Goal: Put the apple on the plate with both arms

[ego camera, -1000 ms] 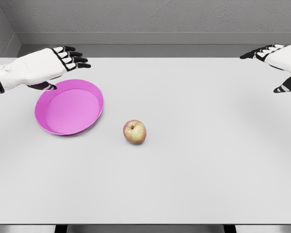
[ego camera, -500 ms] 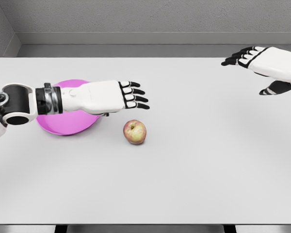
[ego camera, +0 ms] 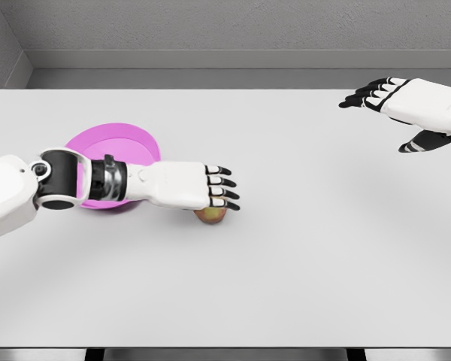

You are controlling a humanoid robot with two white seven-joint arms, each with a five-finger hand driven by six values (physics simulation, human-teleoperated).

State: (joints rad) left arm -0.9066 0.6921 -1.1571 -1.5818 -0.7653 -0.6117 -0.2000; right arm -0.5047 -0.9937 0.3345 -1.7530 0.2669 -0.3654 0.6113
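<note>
Your left hand [ego camera: 199, 188] flat over apple [ego camera: 210, 215], fingers extended, no grip | right hand [ego camera: 406, 101] spread, raised | plate [ego camera: 131, 139] behind forearm

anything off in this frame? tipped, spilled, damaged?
Nothing stands out. The pink plate sits flat on the table, partly hidden by the left forearm. The apple looks intact, mostly covered by the left hand above it; contact can't be judged. The right hand hangs open at the far right, holding nothing.

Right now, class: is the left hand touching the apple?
Cannot tell. In the head view the left hand covers most of the apple, hiding any contact or gap.
</note>
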